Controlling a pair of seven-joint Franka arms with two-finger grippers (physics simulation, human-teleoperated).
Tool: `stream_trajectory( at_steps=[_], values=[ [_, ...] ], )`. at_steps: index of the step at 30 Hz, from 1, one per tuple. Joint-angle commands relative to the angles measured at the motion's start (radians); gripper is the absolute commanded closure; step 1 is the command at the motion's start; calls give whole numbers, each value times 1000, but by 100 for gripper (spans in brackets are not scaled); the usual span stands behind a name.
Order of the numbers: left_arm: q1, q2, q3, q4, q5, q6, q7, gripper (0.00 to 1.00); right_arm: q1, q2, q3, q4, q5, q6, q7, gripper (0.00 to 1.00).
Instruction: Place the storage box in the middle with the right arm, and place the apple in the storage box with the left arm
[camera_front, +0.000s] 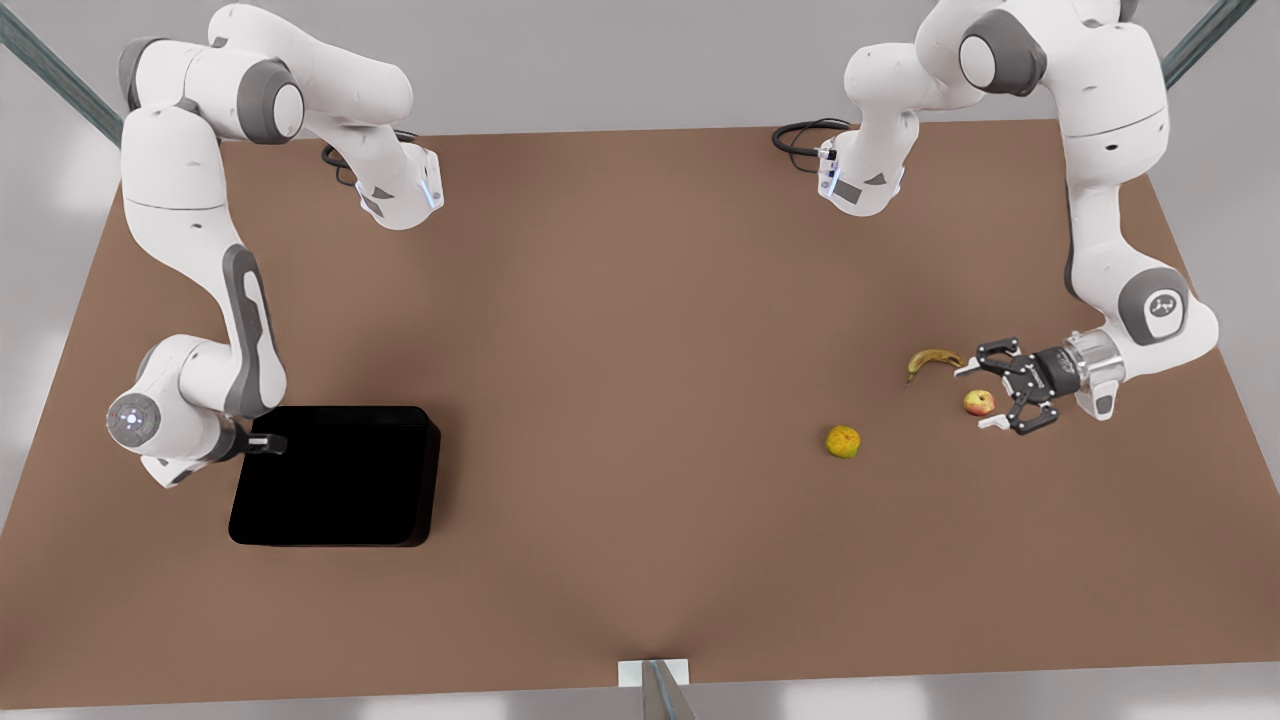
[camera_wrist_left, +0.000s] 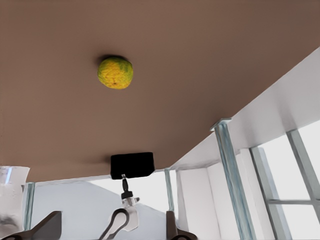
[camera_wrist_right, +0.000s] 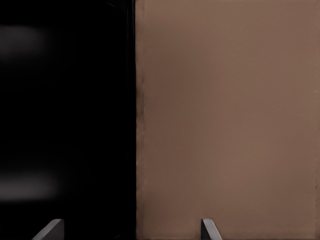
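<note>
Storage box (camera_front: 335, 475) front view's left, my right gripper (camera_front: 268, 443) astride its edge, fingers apart | apple (camera_front: 979, 402) below my left gripper's (camera_front: 985, 397) spread fingers, ungrasped | orange-yellow fruit between.

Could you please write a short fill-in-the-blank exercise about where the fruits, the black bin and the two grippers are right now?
1. The left gripper has its open fingers above the small red-and-yellow ____.
2. The large glossy black storage box sits at the front view's ____ side of the brown table.
3. The right gripper is at the edge of the ____.
4. The curved browning-yellow banana and the round orange-yellow fruit both lie on the ____.

Missing words: apple; left; storage box; table
</note>
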Motion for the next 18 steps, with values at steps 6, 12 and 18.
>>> stream_trajectory(
  at_steps=[6, 12, 18],
  values=[
    [18, 81, 28, -1, 48, 16, 24, 0, 2, 36, -13, 3, -1, -2, 0, 7],
    [51, 164, 51, 1, 35, 22, 35, 0, 3, 43, -13, 3, -2, -8, -23, 62],
    [137, 293, 46, 36, -37, 28, 167, 0, 3, 42, -13, 6, -4, -21, -46, 73]
  ],
)
